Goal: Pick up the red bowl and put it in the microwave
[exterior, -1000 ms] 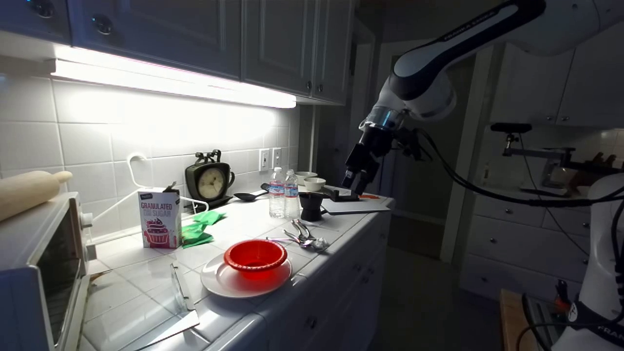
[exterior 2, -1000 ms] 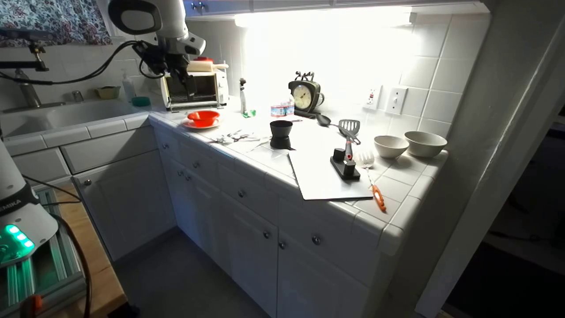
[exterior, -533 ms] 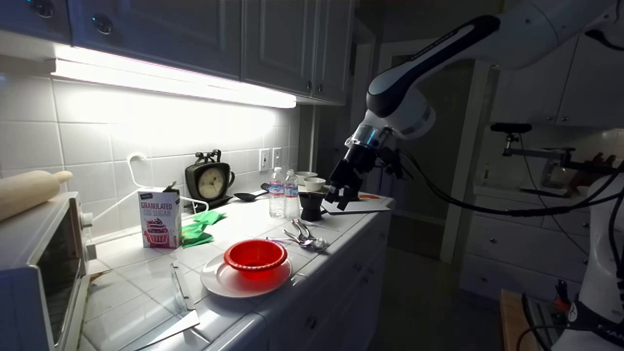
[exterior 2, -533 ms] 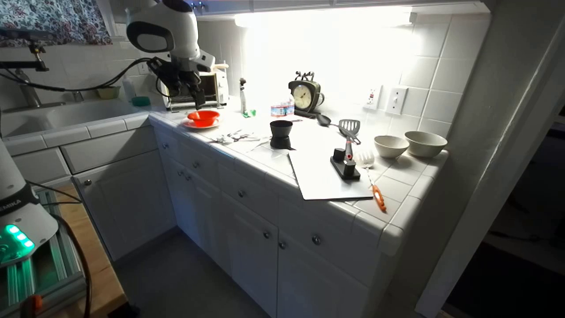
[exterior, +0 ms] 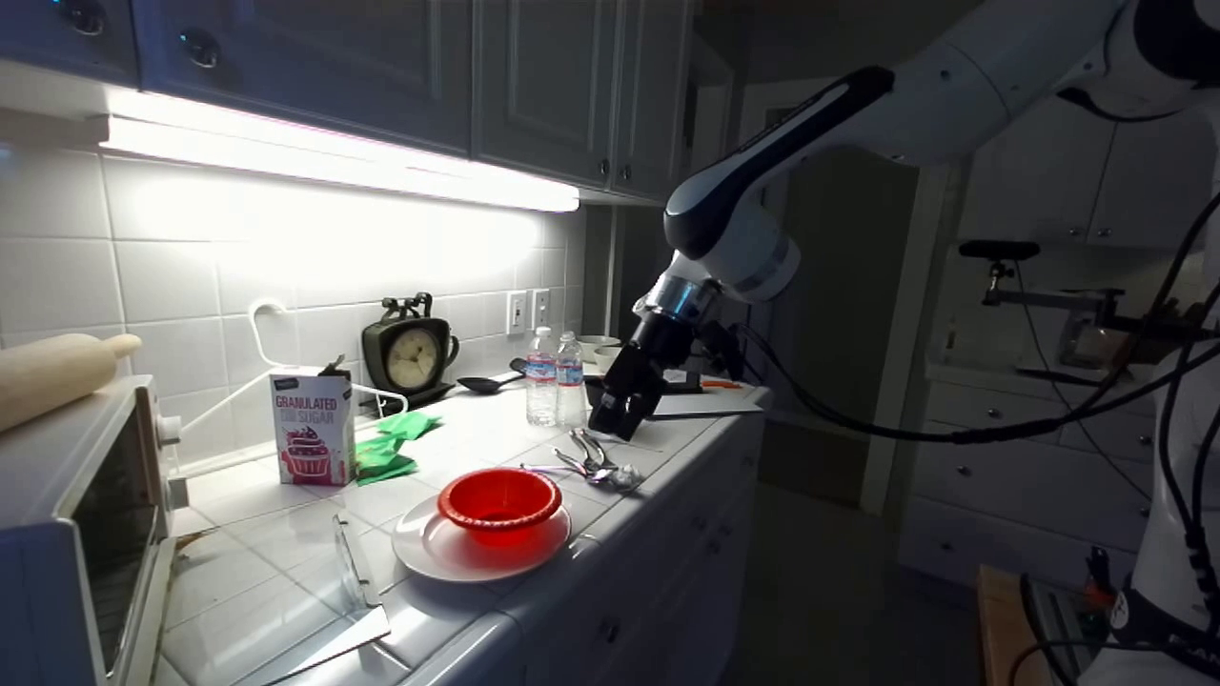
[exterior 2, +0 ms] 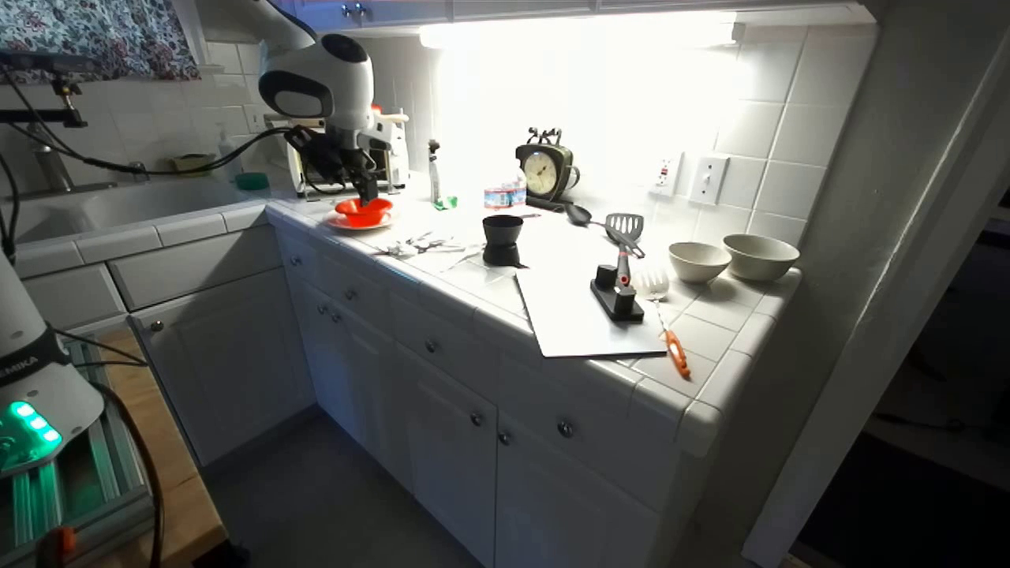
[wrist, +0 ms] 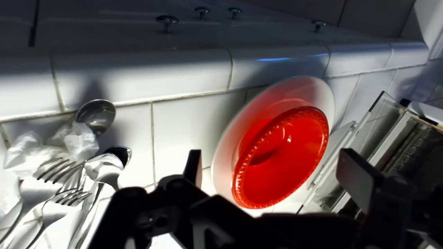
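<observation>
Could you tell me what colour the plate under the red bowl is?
White; the plate shows best in an exterior view.

Under-cabinet strip light (exterior: 338, 160) blows out the white tile wall (exterior: 324, 272) over the tiled counter (exterior 2: 714, 353), lower cabinets (exterior 2: 446, 430) and floor (exterior 2: 331, 497) sit dim, floral curtain (exterior 2: 91, 39) near the sink (exterior 2: 146, 207)
</observation>
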